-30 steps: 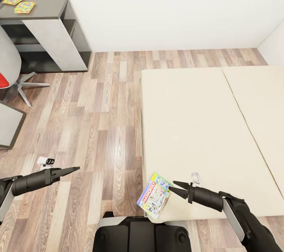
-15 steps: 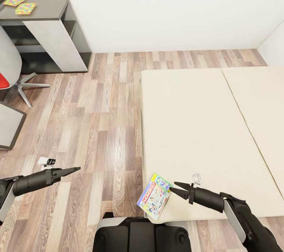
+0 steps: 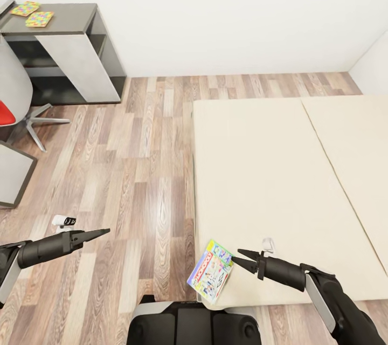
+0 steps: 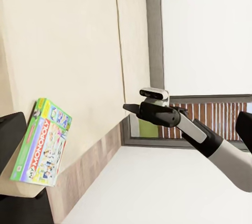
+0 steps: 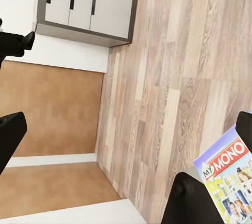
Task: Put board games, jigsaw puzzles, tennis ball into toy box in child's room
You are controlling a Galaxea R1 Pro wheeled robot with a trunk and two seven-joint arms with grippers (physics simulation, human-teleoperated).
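A thin flat rectangular board game box with a white, green-edged printed cover [image 3: 210, 269] is seen lying at the near corner of the low bed with the plain beige mattress [image 3: 280, 172], one corner overhanging the mattress edge toward the wood-plank floor [image 3: 134, 172]. That overhang is judged to be useful, since a finger could be slid beneath the box there.

The right gripper [image 3: 241, 258] is held well above the mattress, its dark pointed fingers aimed at the box and spread wide open; nothing is clasped between them. The box lies well below the fingertips, not close to them; it is not touched. In the right wrist view the box cover [image 5: 231, 184] is seen just beyond one dark finger [image 5: 191, 203], which fits an approach for a grasp on the near edge.

The left gripper [image 3: 102, 233] is held out over the floor, well apart from the box, its fingers spread wide open with nothing held; it is judged to be parked out of the way.

Far ahead of the left gripper, two thin multicoloured jigsaw puzzle squares [image 3: 33, 14] lie on the dark grey top surface of the desk [image 3: 75, 13], not yet collected.
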